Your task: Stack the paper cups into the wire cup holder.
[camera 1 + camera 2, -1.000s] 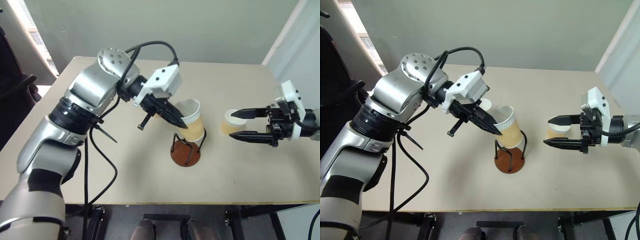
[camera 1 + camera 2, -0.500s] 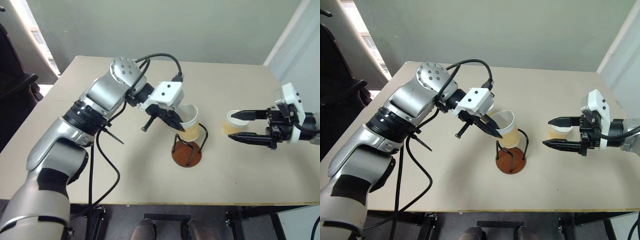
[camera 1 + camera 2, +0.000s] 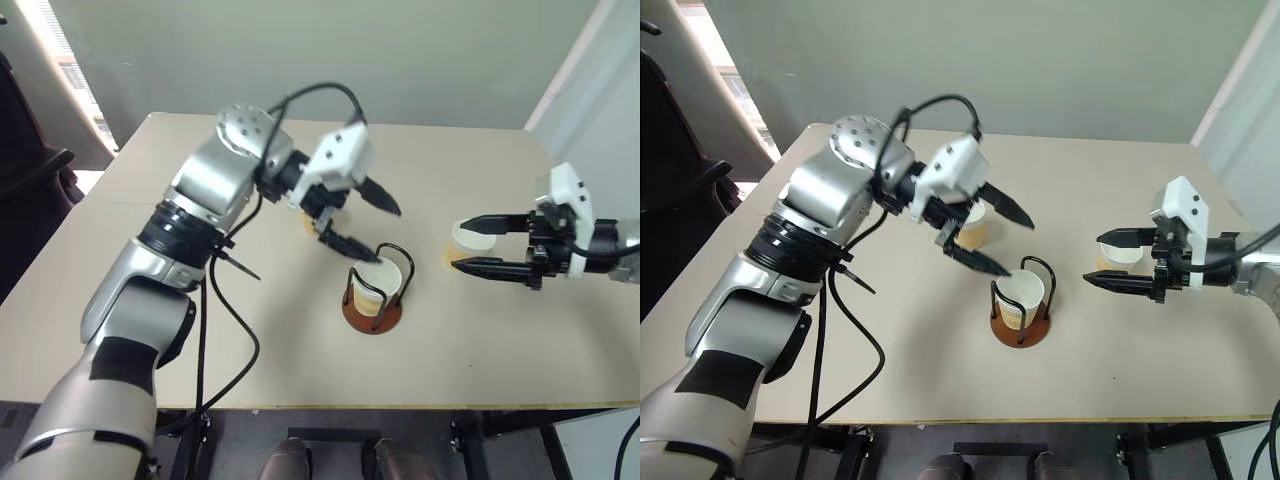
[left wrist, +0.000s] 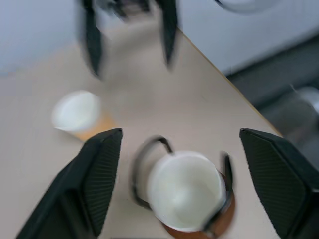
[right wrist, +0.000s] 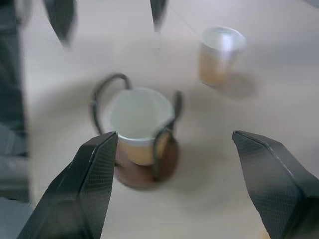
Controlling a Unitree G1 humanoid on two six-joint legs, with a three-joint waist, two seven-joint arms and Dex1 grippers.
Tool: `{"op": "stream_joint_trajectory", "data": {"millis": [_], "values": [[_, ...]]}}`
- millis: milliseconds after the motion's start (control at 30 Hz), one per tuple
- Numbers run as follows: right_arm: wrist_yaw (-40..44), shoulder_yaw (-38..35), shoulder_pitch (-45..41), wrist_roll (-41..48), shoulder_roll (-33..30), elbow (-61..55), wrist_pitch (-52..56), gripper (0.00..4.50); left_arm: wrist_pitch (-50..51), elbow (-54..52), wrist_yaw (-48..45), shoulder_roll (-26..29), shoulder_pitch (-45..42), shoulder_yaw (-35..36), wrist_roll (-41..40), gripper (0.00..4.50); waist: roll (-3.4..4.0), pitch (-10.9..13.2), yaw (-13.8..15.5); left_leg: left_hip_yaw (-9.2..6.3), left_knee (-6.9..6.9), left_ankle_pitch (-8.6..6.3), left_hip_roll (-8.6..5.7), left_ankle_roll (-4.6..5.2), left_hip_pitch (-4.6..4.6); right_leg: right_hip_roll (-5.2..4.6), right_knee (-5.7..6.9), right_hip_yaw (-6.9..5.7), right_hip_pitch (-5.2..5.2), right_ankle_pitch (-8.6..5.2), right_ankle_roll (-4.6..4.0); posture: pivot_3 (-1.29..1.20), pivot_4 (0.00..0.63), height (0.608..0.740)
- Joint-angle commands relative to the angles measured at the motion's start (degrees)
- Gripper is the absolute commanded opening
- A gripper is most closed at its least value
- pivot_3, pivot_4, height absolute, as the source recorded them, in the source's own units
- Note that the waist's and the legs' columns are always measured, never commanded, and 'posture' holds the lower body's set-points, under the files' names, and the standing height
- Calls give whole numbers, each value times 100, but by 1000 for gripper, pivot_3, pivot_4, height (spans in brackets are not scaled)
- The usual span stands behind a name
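The wire cup holder (image 3: 350, 312) stands mid-table with one paper cup (image 3: 378, 288) upright inside its black arches. My left gripper (image 3: 388, 236) hovers open just above and behind that cup, with nothing between its fingers. A second paper cup (image 3: 973, 226) stands on the table behind the left gripper, partly hidden by it. Farther right, a third paper cup (image 3: 1122, 258) stands by the fingertips of my right gripper (image 3: 462, 244), which is open and points at the holder. In the right wrist view no cup lies between its fingers (image 5: 92, 174).
The beige table (image 3: 250, 350) has bare surface in front of the holder and to its left. Its front edge runs close below the holder. A black cable (image 3: 225, 330) hangs from the left arm over the table.
My left gripper has opened and let go of the cup, which now stands inside the holder. The left gripper has risen slightly off it. The right gripper has barely moved.
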Motion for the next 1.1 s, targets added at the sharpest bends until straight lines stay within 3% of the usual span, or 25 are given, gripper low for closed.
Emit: {"op": "stream_joint_trajectory", "data": {"millis": [33, 200, 400, 700, 800, 1100], "values": [[-16, 430, -323, -733, -23, 366, -601, 3822, 821, -22, 410, 153, -71, 966, -424, 4074, 3, -1, -19, 1, -1, -1, 1, 2, 1, 0, 1, 0, -1, 1, 2, 0, 150, 740], [82, 1226, -847, -1895, 11, 1369, -1515, 3822, 1579, -724, 473, 656, 466, 1600, -742, 4074, 13, -6, -38, 2, -5, 0, 1, 1, 4, 0, 1, 4, -6, 1, 2, 0, 150, 740], [476, 1831, -1307, -2823, 91, 2421, -2388, 3822, 1486, -1374, 425, 1406, 1531, 1923, -587, 4074, 18, -6, -2, 4, -7, 11, 2, -17, 3, -1, 1, 7, -15, 1, 1, 0, 150, 740], [779, 2308, -1826, -3811, 400, 3590, -3305, 3822, 1376, -1732, 539, 1819, 2319, 2320, -615, 4074, 19, -6, -16, 4, -8, 2, 2, 2, 2, -5, 2, 7, -17, 10, -13, 0, 150, 740], [791, 2359, -1965, -3986, 576, 3810, -3439, 3231, 1261, -1805, 404, 1895, 2522, 2327, -608, 4094, 21, -5, -35, 3, -15, 2, 3, 8, 2, -4, 5, 6, -24, 14, -22, 0, 150, 740], [1111, 2361, -2246, -4167, 927, 4186, -3549, 45, 705, -1339, -193, 1970, 2387, 2107, -334, 4094, 23, -4, -44, 1, -18, 3, 5, 10, 1, -4, 6, 4, -28, 21, -38, 0, 150, 740]]}}
